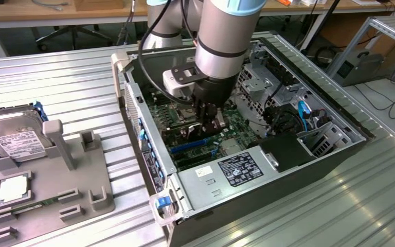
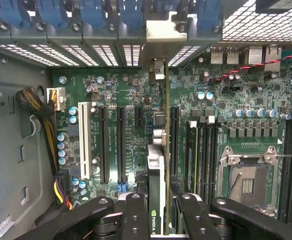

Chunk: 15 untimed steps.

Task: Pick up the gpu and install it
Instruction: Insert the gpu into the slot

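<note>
The gpu (image 2: 156, 170) shows edge-on, fan face unseen; its near end hides between the jaws, apparently cut off by the wrist view's edge.

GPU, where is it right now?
In the wrist view, the gpu stands edge-on in the gripper, at the motherboard slots inside the case.
</note>
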Tool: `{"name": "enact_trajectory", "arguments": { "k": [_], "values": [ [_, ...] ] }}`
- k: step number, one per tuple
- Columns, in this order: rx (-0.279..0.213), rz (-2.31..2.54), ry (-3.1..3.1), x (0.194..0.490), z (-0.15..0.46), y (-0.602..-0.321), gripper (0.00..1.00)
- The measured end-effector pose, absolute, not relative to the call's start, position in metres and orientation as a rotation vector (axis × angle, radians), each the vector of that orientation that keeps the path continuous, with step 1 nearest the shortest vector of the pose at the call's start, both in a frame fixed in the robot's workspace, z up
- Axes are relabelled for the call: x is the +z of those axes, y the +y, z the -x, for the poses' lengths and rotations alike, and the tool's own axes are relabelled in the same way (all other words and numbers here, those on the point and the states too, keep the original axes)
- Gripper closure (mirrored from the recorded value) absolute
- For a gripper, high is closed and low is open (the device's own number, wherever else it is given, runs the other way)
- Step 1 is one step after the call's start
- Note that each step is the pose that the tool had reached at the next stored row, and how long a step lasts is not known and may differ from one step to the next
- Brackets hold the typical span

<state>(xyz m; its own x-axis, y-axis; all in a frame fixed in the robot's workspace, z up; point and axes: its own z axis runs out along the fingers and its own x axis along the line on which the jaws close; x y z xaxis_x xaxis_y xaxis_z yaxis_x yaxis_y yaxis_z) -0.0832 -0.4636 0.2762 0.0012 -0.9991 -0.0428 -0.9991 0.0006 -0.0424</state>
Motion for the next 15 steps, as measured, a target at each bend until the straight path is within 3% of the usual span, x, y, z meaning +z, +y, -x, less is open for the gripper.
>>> {"name": "enact_trajectory", "arguments": {
  "k": [15],
  "values": [
    [-0.001,2.179,2.178,0.2695,0.0885,-0.4635,0.73]
  ]
}}
